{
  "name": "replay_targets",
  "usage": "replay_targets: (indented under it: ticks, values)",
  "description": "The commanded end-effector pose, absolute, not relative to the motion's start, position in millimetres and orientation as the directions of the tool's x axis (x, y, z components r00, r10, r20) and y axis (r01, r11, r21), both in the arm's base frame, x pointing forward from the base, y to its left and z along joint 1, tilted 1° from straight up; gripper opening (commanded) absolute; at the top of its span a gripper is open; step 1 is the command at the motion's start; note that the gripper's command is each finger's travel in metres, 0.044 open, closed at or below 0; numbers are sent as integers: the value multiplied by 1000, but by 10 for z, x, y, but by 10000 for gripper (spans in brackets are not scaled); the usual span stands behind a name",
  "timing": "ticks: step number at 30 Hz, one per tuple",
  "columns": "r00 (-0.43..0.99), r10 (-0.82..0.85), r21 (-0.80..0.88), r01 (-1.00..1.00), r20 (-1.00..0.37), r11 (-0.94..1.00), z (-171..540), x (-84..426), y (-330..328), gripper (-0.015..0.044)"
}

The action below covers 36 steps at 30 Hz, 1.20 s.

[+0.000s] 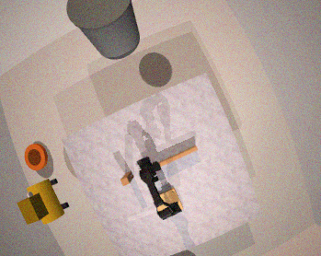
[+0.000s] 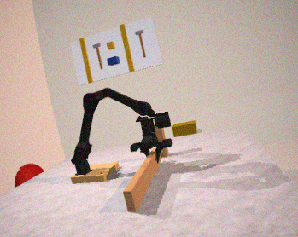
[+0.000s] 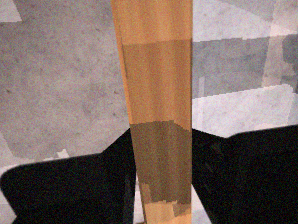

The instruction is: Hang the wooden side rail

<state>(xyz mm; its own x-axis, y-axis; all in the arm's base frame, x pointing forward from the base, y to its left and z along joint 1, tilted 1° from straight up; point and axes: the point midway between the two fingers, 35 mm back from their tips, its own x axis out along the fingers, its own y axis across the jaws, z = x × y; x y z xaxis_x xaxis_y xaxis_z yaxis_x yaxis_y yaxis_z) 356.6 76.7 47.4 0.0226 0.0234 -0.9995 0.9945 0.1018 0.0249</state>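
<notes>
The wooden side rail (image 1: 179,156) (image 2: 141,181) (image 3: 159,85) is a long orange-brown board standing on its narrow edge. Its near end faces the exterior view; whether that end touches the table is unclear. My gripper (image 2: 155,153) (image 3: 151,129) is shut on the rail, with one black finger on each side. In the top view the arm hides the fingertips. The headboard post (image 1: 127,179) (image 2: 160,140) stands upright behind the gripper in the exterior view and to its left in the top view. The steel hooks, the slot and the pins cannot be made out.
The arm's wooden base (image 1: 173,199) (image 2: 102,171) stands on the pale table. Off the table are a grey bin (image 1: 114,37), an orange ring-shaped thing (image 1: 44,158), a yellow machine (image 1: 53,203) and a red ball (image 2: 28,174). A tool board (image 2: 146,43) hangs on the wall.
</notes>
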Motion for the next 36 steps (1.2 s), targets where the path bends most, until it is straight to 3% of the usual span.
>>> replay_targets:
  ticks: [1, 36]
  values:
    - [48, 26, 51, 993, -999, 107, 564, 3602, 772, 0]
    - [48, 26, 51, 993, -999, 107, 622, 3600, 770, 0]
